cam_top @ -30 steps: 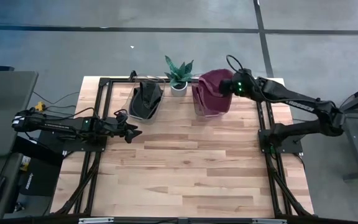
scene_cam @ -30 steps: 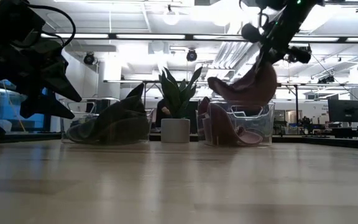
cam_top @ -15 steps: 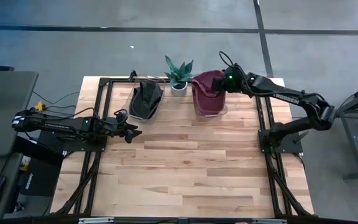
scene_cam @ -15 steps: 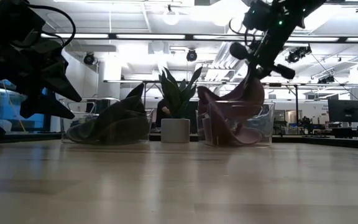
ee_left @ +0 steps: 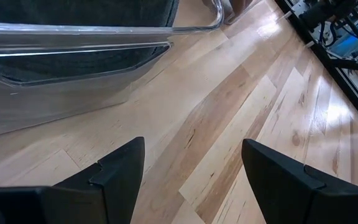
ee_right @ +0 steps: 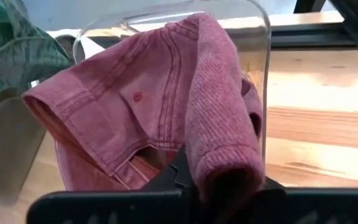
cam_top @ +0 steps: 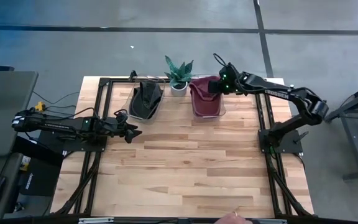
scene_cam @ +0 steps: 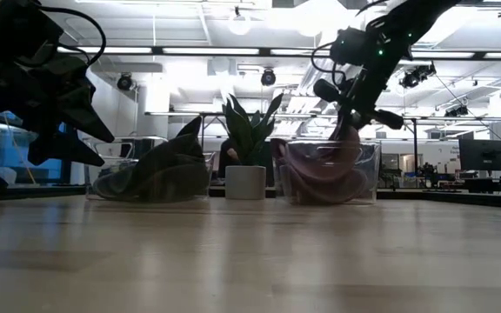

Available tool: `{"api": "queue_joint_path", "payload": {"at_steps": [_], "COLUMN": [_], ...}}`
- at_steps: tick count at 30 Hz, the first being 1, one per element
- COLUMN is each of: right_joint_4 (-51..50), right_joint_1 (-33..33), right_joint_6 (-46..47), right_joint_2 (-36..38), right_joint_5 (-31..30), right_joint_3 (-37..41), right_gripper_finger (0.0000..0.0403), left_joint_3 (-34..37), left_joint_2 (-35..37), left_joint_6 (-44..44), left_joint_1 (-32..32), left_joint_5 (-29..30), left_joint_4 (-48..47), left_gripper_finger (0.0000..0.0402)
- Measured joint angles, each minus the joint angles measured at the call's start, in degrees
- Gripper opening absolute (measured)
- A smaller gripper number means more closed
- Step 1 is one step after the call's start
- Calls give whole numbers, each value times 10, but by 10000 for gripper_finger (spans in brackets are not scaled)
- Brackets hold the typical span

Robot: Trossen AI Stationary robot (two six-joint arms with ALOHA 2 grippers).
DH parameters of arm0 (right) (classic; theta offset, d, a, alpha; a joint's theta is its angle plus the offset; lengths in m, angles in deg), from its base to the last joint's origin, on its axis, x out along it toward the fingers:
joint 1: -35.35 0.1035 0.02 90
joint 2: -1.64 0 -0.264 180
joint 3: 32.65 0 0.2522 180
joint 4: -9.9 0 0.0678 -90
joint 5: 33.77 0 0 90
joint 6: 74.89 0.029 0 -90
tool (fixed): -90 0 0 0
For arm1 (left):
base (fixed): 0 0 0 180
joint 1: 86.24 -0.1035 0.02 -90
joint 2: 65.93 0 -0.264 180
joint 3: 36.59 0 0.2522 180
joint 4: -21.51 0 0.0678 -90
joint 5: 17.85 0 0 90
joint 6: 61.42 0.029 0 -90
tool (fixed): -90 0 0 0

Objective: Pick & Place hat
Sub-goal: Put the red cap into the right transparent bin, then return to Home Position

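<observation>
The right gripper (cam_top: pixel 218 86) sits low over the clear plastic bin (cam_top: pixel 207 113) in the upper middle of the high view, its fingers pressed together on a fold of the faded red cotton hat (cam_top: pixel 204 96). In the right wrist view that fabric drapes thickly over the fingers, and the rest of the hat (ee_right: pixel 148 118) bunches inside the bin's curved transparent wall (ee_right: pixel 253 37). The low view shows the hat (scene_cam: pixel 324 169) filling the bin, with the gripper (scene_cam: pixel 348 117) just above the rim.

So the hat is in the bin, pinched but not let go, and this looks like the placing step close to its end.

The risks from here: cloth is wrapped around the fingers, so if they part and the arm lifts, the fold could cling and drag the hat back out over the rim. The bin looks light; a sideways pull might tip or slide it toward the small white pot with the spiky green plant (cam_top: pixel 178 76) just to its left.

Over at the left of the high view, the left gripper (cam_top: pixel 131 132) waits above the pale wooden table (cam_top: pixel 191 168), fingers spread wide and empty, near a second clear bin holding a dark grey hat (cam_top: pixel 145 99). No trouble there.
</observation>
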Motion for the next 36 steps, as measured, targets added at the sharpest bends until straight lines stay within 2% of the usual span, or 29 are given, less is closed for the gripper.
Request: {"api": "queue_joint_path", "payload": {"at_steps": [12,26,30,36], "right_joint_4": [-3,-51,-64,-113], "right_joint_1": [-5,-5,-5,-5], "right_joint_6": [-15,-16,-15,-15], "right_joint_2": [0,43,70,116], "right_joint_5": [42,37,22,15], "right_joint_3": [0,0,0,0], "right_gripper_finger": [44,195,217,222], "left_joint_3": [0,0,0,0], "left_joint_2": [0,0,0,0], "left_joint_6": [0,0,0,0], "left_joint_1": [0,0,0,0], "left_joint_5": [0,0,0,0], "left_joint_4": [0,0,0,0], "left_gripper_finger": [261,261,261,261]}}
